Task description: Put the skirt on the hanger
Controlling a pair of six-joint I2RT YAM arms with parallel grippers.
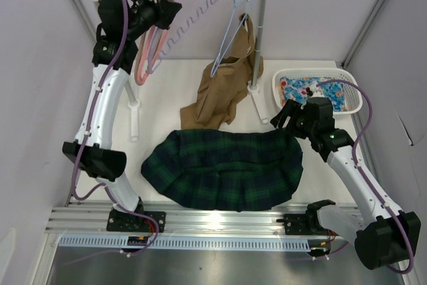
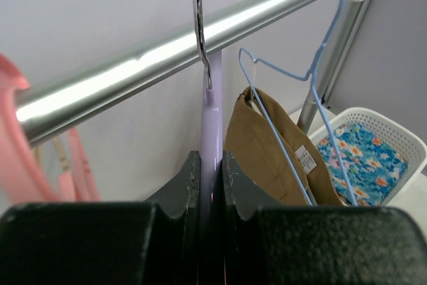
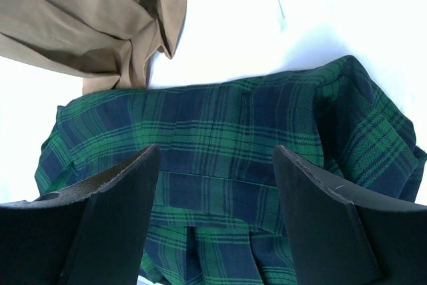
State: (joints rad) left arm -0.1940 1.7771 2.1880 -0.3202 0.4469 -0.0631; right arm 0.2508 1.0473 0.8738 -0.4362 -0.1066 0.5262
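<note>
Left claw point(image 2: 210, 165) clamping the hanger point(image 2: 211, 125) by its neck, rail point(image 2: 133, 78) just above it; probably steadying it for unhooking. Right claw point(image 3: 217, 153) hovering, fingers apart, skirt point(image 3: 233, 118) lying flat on the table point(image 3: 220, 25) directly beneath, waistband lining up for a pinch.

Top view looks down over everything; wrist views closely face skirt point(image 3: 267, 138) and rail point(image 2: 167, 51).

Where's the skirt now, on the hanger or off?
Off. The skirt lies spread on the table; the hanger is up by the rail, pinched in the left gripper.
</note>
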